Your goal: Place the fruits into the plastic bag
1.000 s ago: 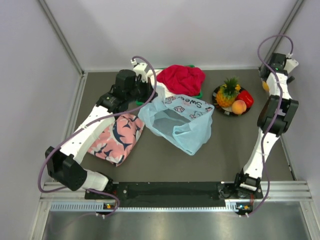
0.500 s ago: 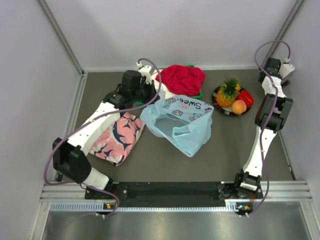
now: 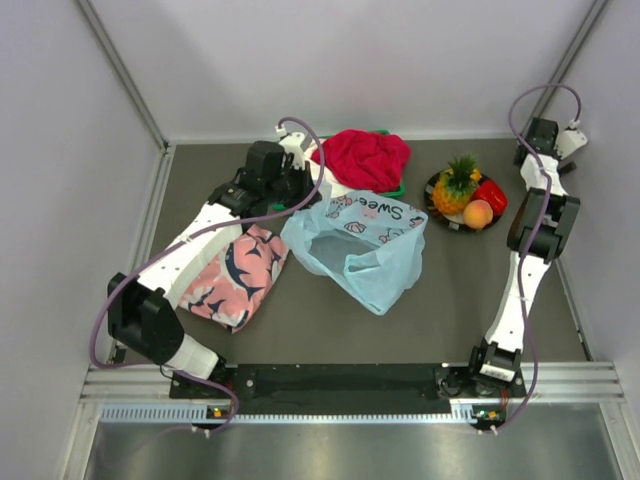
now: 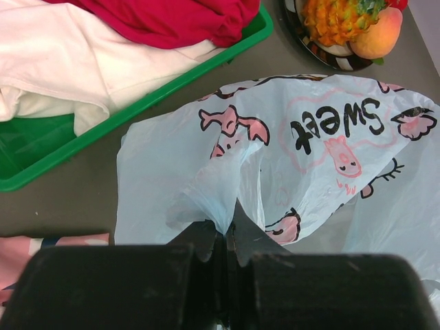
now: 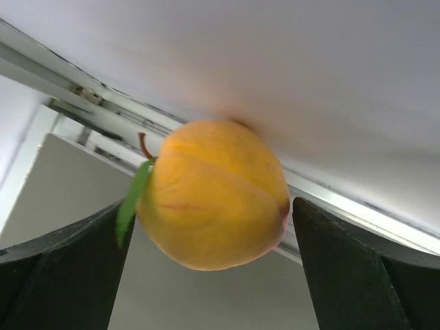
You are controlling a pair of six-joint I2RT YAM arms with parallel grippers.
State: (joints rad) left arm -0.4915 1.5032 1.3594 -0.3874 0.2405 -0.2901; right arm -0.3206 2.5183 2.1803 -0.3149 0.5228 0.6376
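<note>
The light-blue plastic bag (image 3: 362,240) (image 4: 323,158) lies mid-table with its mouth open. My left gripper (image 3: 303,192) (image 4: 230,230) is shut on a bunched edge of it. On a dark plate (image 3: 433,200) sit the pineapple (image 3: 455,188) (image 4: 337,17), a red fruit (image 3: 491,194) and the peach (image 3: 478,214) (image 4: 377,38). My right gripper (image 3: 538,158) (image 5: 210,206) is at the back right by the wall, open. A yellow-orange peach (image 5: 216,196) sits between its fingers with a gap on each side.
A green tray (image 3: 395,190) (image 4: 137,113) holds red and white clothes behind the bag. A pink shark-print cloth (image 3: 235,272) lies under my left arm. Walls and a metal rail (image 5: 344,199) close in around my right gripper.
My left gripper has lowered the bag's edge slightly. My right wrist has swung slightly left, away from the right wall, around the yellow-orange peach.
</note>
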